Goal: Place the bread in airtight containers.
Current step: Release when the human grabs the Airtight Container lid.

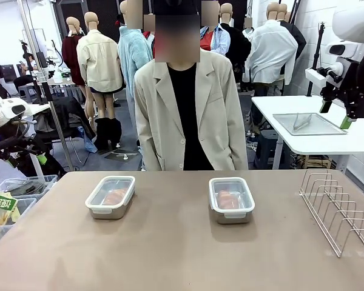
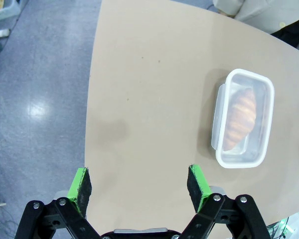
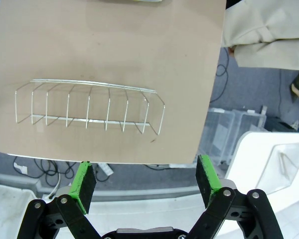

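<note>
tins: left tin [image 1: 110, 196] and right tin [image 1: 231, 199], mid-frame, lidded, a roll [image 2: 239, 119] in each
left gripper [image 2: 141, 186]: spread, empty
right gripper [image 3: 147, 177]: spread, empty

Looks like a robotics lab or test workshop, not a home kitchen: bare tan table [image 1: 170, 254] on a polished grey floor [image 2: 35, 99], white workbench [image 1: 352, 136] with a steel tray [image 1: 309, 124], loose cables [image 3: 45, 172] underfoot, plastic storage bins [image 1: 15, 194] (contents hard to make out) beside the table

Front faces table [image 1: 170, 242]; wrist cameras overlook it.
</note>
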Motion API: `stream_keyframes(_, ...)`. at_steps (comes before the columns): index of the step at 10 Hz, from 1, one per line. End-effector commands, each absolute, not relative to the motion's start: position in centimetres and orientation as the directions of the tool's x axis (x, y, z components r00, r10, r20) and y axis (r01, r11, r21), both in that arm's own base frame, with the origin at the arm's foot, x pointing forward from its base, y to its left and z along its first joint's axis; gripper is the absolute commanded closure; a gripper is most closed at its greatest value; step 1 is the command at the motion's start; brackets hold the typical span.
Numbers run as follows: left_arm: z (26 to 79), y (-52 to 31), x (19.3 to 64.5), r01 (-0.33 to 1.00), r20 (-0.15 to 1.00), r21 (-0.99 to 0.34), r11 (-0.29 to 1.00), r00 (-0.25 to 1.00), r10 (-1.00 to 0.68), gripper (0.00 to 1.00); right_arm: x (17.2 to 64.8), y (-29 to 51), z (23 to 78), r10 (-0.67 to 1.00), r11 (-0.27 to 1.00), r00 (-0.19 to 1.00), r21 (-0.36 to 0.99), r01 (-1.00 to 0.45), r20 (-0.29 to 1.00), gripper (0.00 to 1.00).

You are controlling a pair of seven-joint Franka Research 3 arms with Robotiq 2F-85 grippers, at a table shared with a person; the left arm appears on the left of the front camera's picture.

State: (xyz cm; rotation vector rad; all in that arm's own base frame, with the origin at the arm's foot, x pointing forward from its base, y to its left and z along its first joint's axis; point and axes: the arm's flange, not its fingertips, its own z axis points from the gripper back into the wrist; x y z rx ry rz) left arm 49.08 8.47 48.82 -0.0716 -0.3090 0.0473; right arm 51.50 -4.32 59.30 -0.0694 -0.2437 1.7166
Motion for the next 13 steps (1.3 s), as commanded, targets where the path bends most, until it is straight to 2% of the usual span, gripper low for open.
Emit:
stream_keyframes(1,48.79,8.52,48.95,-0.042,0.309,-0.068,0.997,0.949,0.061,0.0,51.42,-4.19,59.28,0.984,-0.125,-0.147,-0.197,-0.972,0.101,0.0)
stream_keyframes(13,48.79,8.52,48.95,-0.042,0.309,-0.068,0.997,0.949,0.061,0.0,51.42,-4.19,59.28,0.984,-0.125,-0.147,-0.197,-0.972,0.101,0.0)
